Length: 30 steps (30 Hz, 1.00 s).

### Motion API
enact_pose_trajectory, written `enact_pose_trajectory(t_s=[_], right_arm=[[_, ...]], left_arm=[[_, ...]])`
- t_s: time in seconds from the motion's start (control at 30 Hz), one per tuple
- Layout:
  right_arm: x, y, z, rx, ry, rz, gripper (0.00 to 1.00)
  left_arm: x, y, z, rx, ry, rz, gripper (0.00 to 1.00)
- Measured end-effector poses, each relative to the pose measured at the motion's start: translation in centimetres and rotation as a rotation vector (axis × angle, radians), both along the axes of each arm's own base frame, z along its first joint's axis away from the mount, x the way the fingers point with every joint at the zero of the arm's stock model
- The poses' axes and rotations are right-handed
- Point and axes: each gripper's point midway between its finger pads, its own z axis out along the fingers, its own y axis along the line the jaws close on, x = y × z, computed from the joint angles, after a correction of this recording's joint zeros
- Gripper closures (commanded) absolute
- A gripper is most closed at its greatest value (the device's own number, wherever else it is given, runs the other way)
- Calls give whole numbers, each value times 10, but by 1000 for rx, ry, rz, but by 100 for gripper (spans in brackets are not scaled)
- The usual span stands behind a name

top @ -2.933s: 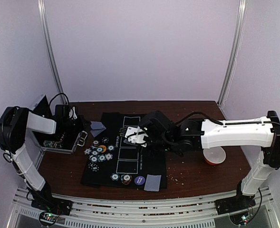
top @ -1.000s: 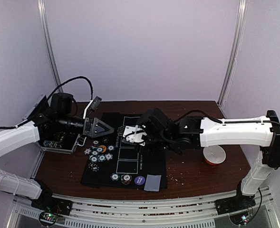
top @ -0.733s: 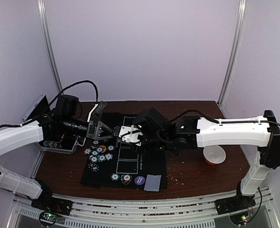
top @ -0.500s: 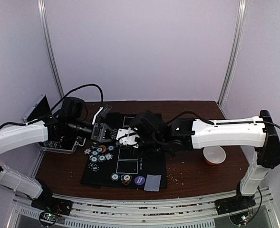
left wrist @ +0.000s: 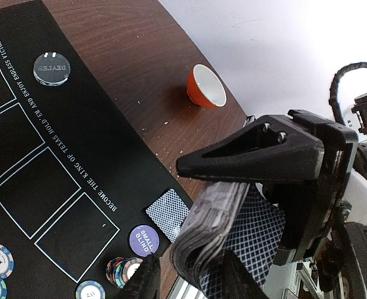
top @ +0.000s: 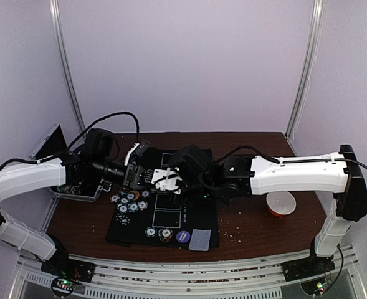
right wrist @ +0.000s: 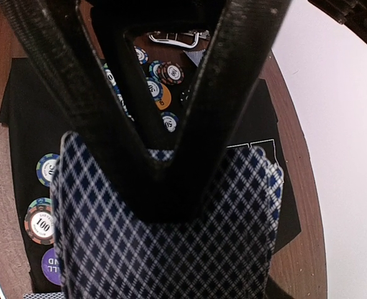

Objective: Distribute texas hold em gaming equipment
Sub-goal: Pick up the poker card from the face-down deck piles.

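One card deck (left wrist: 203, 227) sits pinched in the right fingers (left wrist: 258, 148), left fingers (left wrist: 148, 281) spread wide near it.

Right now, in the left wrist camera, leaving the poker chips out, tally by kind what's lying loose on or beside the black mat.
Purple small blind disc: 1
Silver dealer disc: 1
Loose face-down card: 1
Orange bowl: 1
Total: 4

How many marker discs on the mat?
2: purple Small Blind disc by the loose card; silver Dealer disc farther along the mat. More may be hidden.
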Motion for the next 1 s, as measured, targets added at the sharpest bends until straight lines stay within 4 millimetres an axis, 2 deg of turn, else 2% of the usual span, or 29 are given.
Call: enact_pose_trajectory(t_s=[0.3,0.4,0.57,0.7,0.8,0.9,1.0], right_arm=[[0,0,0,0,0,-1,52],[0,0,0,0,0,-1,52],[0,0,0,0,0,-1,52],[0,0,0,0,1,-1,52],[0,0,0,1,1,-2,52],[0,0,-1,0,2,-2,52],[0,-1,-3,-4,4,-2,52]], left_arm=[[2,6,4,41,-36,21,65],[3,7,3,48,-41,23,56],[3,7,5,53,-47,19,47],[6,7,11,47,-60,24,45],[9,8,15,41,-69,34,49],[12,10,16,42,-70,44,61],[14,11,16,44,-72,52,68]])
